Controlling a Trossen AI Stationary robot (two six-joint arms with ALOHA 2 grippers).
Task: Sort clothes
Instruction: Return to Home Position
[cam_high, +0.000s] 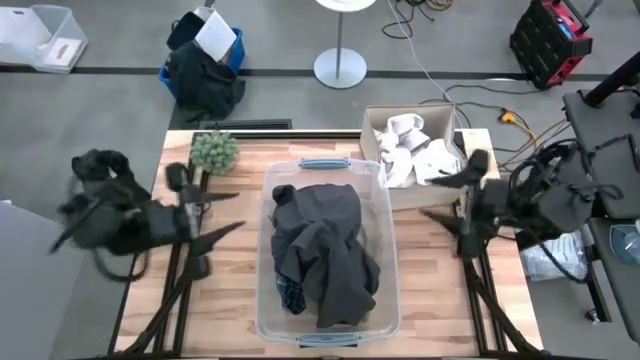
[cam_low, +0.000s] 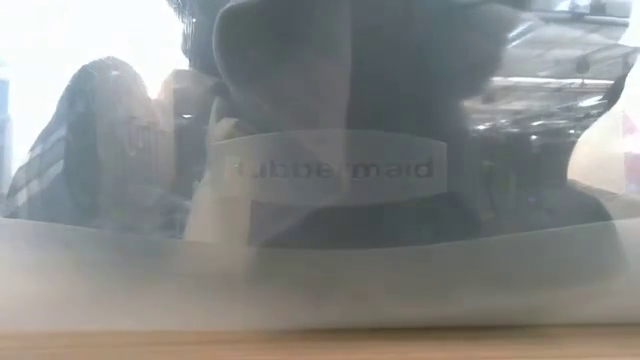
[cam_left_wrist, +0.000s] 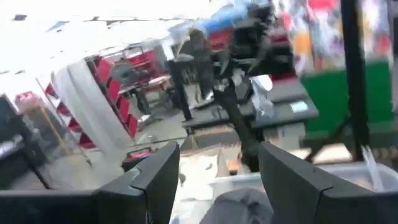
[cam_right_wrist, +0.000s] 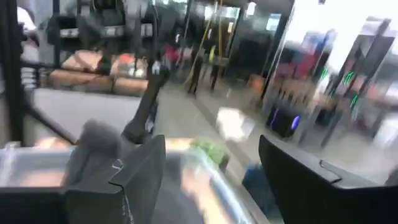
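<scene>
A dark grey garment (cam_high: 322, 248) lies heaped in a clear plastic bin (cam_high: 384, 262) at the table's middle. A bit of blue plaid cloth (cam_high: 290, 294) shows under the heap's near left side. Several small white pieces (cam_high: 418, 150) lie in a cardboard box (cam_high: 371, 120) at the far right. My left gripper (cam_high: 238, 211) is open and empty, left of the bin, pointing at it. My right gripper (cam_high: 425, 197) is open and empty, right of the bin, next to the box. The grey garment also shows in the low view (cam_low: 350, 90) and in the right wrist view (cam_right_wrist: 93, 149). A tan piece shows through the bin's wall in the low view.
A small green plant (cam_high: 213, 150) stands at the table's far left, close to my left arm. A dark bundle with a blue bag (cam_high: 203, 70) lies on the floor beyond the table. Bare wood (cam_high: 230, 290) shows left and right of the bin.
</scene>
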